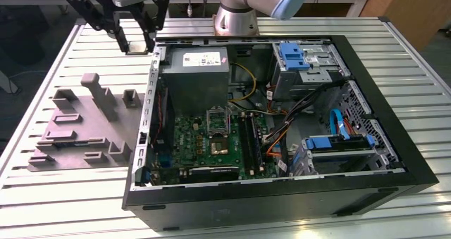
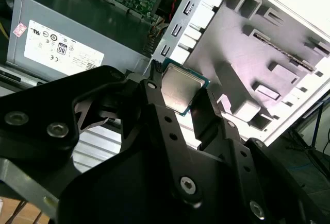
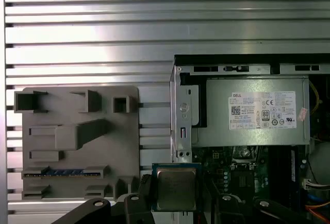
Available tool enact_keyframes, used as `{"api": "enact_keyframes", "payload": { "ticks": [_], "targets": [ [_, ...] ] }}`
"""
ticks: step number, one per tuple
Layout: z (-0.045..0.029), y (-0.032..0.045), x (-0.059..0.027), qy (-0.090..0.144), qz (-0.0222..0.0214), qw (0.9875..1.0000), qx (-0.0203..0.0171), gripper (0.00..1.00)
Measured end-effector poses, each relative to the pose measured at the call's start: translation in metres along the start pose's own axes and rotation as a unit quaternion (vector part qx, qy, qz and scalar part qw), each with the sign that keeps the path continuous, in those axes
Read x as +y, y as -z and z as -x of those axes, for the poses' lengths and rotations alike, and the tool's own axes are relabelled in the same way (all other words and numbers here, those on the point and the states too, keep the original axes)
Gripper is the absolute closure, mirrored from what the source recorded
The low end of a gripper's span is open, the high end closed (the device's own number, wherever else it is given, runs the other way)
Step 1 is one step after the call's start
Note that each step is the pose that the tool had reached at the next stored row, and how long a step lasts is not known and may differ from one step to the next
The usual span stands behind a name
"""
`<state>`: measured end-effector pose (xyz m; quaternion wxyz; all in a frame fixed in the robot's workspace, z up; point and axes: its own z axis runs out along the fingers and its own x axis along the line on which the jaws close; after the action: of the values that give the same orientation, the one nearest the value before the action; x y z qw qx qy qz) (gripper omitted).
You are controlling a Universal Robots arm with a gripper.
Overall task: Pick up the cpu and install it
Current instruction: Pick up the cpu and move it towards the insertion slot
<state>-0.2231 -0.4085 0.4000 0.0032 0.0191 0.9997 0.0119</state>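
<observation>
My gripper hangs above the slatted table just outside the open computer case, at its far corner on the exterior view's left. It is shut on the cpu, a small flat square chip with a pale metal top. In both wrist views the cpu sits clamped by its edges between the two black fingers. The metal-framed socket with a dark centre lies on the green motherboard inside the case, well apart from the gripper.
A grey-purple plastic tray with raised blocks lies on the table beside the case, on the exterior view's left. The grey power-supply box sits inside the case close to the gripper. Cables and blue drive brackets fill the case's other side.
</observation>
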Motion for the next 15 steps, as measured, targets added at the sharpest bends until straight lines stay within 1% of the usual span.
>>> {"api": "enact_keyframes", "payload": {
  "ticks": [4, 15],
  "targets": [
    [0.0033, -0.0001, 0.0001, 0.000, -0.0001, 1.0000, 0.0001, 0.53],
    [0.0157, -0.0005, 0.0006, 0.000, 0.0000, 1.0000, 0.0000, 0.53]
  ]
}}
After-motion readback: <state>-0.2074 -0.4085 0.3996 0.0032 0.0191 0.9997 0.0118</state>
